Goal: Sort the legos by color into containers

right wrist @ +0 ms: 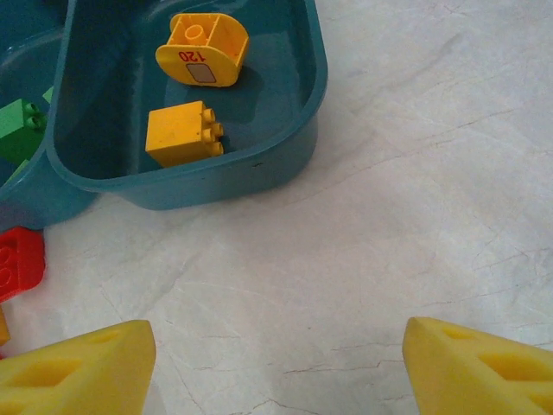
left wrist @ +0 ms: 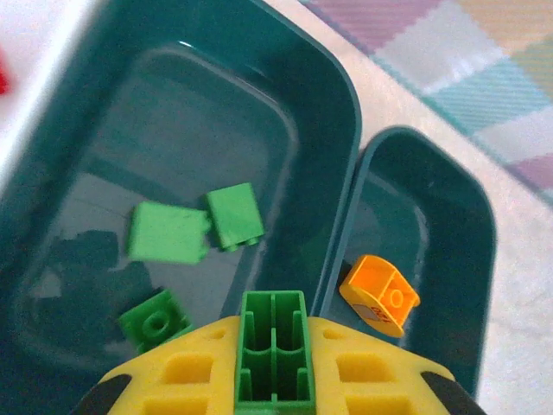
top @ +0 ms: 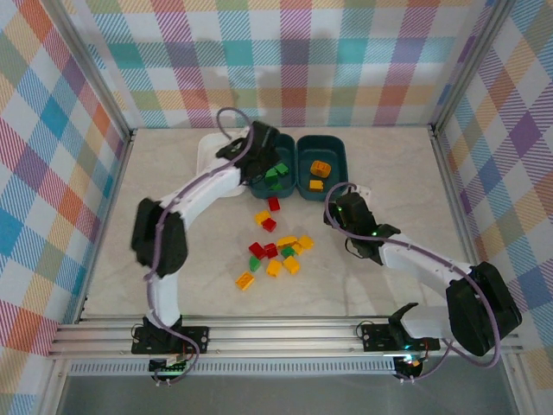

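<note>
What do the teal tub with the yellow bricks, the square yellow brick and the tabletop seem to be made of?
Teal tub: moulded plastic, glossy; its rim and floor catch light. Square yellow brick: hard smooth plastic with moulded studs. Tabletop: pale, veined like marble, matte; possibly printed laminate.

The pale marbled worktop (top: 212,250) carries a white tub (top: 207,151), two teal tubs (top: 335,181) side by side, and loose red, yellow and green bricks (top: 270,251) near its middle.

We saw three green legos (left wrist: 168,233) in the left teal tub (left wrist: 324,104), another green lego (left wrist: 274,346) held above it, two yellow legos (right wrist: 181,134) in the right teal tub (right wrist: 315,78), and loose bricks (top: 270,251) nearer.
</note>
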